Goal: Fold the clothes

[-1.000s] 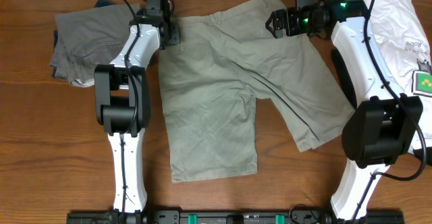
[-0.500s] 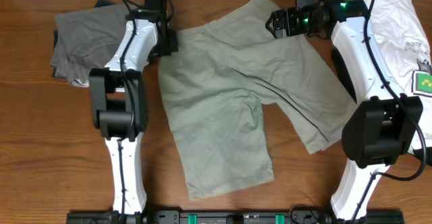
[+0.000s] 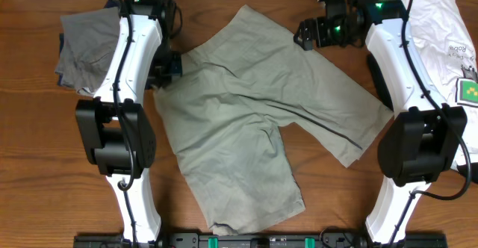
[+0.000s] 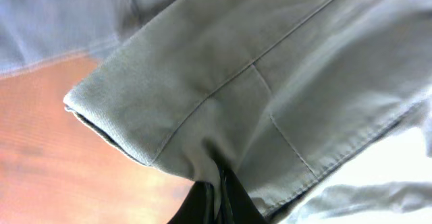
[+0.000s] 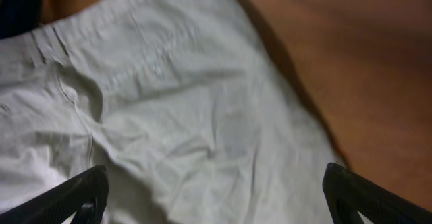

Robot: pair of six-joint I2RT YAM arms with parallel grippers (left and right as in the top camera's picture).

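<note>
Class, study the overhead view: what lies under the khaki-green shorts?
Wooden table shows around the edges of the khaki-green shorts. Their cloth covers the surface beneath, so whether anything else lies there cannot be seen.

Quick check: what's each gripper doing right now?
Left gripper: closed, pinching an edge of the khaki-green shorts.
Right gripper: open, holding nothing, above the shorts.

overhead: top-down, far | 2 wrists: close | shared: shorts (image 3: 254,121)

Askew khaki-green shorts (image 3: 246,121) on wooden table (image 3: 45,151), left claw (image 3: 172,63) at corner.
</note>
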